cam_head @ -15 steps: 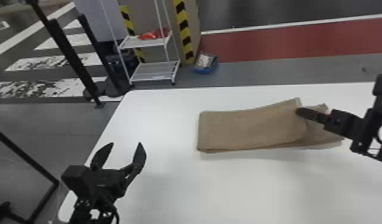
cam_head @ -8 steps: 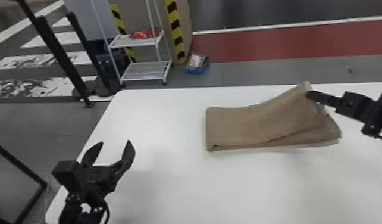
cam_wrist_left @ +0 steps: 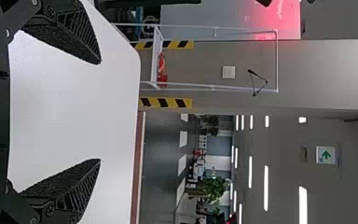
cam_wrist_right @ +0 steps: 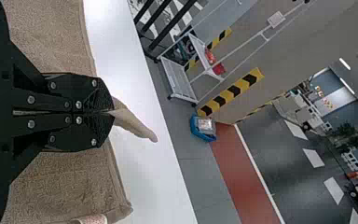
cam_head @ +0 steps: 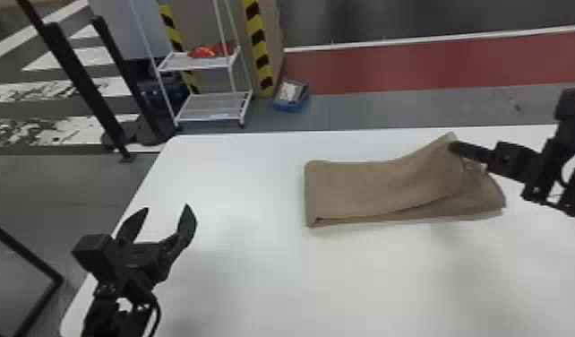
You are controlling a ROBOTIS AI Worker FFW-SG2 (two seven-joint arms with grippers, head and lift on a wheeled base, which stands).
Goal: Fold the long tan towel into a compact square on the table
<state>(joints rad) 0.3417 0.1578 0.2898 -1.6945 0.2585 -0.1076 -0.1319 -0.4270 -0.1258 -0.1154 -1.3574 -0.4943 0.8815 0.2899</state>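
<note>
Towel [cam_head: 371, 183], tan and folded into a long band, lies on the white surface [cam_head: 255, 278] toward its far edge, well apart from the far left corner. Its left end is flat and fairly square, with the layers showing along the side away from the far edge. Toward the right end the cloth slopes upward to a raised peak, held by the right pincer [cam_head: 454, 148], while the lower layers spread out beneath and beside it on the surface. In the right wrist view that pincer's two fingers are closed together on a pinched bit of the towel, and a narrow tip of cloth pokes out past the fingertips. More of the towel's coarse weave shows on both sides of the fingers, with a stitched hem along one border and a pale pinkish strip [cam_wrist_right: 92, 219] near a corner. The left pincer [cam_head: 166, 208] is open above the surface near the left edge, well apart from the towel; the left wrist view also shows its fingers wide apart, over the white surface. Beyond the far edge stand a white wire rack [cam_head: 201, 107] with something red [cam_head: 210, 50] on its upper shelf, and a post with yellow and black stripes [cam_head: 256, 40]. A blue tray [cam_head: 291, 106] with pale contents sits on the floor beside the rack, near a dull red band [cam_head: 412, 67].
</note>
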